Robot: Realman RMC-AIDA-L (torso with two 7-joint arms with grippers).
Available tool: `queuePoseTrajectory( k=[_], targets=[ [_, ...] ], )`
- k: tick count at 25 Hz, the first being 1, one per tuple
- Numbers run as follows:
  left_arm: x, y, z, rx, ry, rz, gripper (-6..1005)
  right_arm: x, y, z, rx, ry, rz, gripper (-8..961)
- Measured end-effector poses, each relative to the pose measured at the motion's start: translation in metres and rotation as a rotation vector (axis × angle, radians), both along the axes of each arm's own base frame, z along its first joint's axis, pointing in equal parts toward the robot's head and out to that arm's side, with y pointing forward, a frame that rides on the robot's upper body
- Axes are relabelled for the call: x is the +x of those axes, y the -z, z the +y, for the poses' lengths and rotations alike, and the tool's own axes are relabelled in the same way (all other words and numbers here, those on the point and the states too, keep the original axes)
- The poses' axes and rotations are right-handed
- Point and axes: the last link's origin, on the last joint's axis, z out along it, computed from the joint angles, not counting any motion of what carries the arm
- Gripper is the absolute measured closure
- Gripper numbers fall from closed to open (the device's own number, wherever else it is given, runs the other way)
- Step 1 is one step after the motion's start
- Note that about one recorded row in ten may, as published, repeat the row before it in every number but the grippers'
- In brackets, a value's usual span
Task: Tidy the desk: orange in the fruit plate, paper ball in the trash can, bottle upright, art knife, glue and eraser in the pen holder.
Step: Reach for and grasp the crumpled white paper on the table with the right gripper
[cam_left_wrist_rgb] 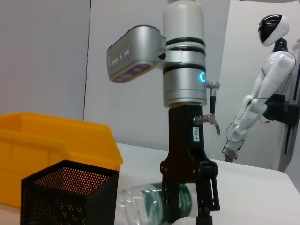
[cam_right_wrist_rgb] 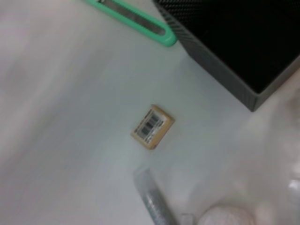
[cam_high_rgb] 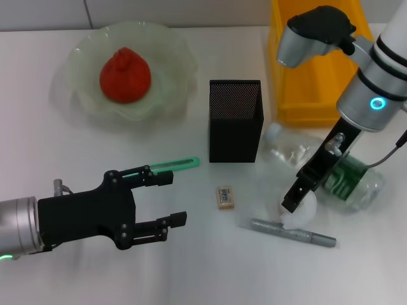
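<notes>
Right gripper (cam_high_rgb: 294, 204) reaching down at paper ball (cam_high_rgb: 301, 212), finger state unclear; left gripper (cam_high_rgb: 170, 198) hovering, fingers apart. Orange (cam_high_rgb: 125, 75) sitting in fruit plate (cam_high_rgb: 86, 101); bottle (cam_high_rgb: 331, 171), art knife (cam_high_rgb: 173, 165), glue (cam_high_rgb: 292, 232), eraser (cam_high_rgb: 224, 196) waiting.

A white counter (cam_high_rgb: 191, 273) fills nearly the whole head view, its surface smooth, evenly lit and faintly glossy, with soft shadows pooling beneath whatever stands on it. Along the far edge a pale wall (cam_high_rgb: 191, 13) begins, marked by a thin vertical seam. From the left wrist view the room opens up: a grey-white wall panel (cam_left_wrist_rgb: 44, 56) stands behind the counter, and a lighter panel (cam_left_wrist_rgb: 131, 108) adjoins it (the join runs straight up and down). Farther off, toward the counter's far end, a white humanoid figure with a dark visor (cam_left_wrist_rgb: 262, 89) hangs against a bright wall.
</notes>
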Motion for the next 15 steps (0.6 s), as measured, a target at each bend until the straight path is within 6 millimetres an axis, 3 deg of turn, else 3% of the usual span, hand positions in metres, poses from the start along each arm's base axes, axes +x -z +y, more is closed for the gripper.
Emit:
queuePoseTrajectory(
  k=[15],
  targets=[
    [0.000,0.000,0.000,0.007,0.006,0.003,278,0.005,0.013,-0.002,-0.021,-0.002,0.011,220]
  ],
)
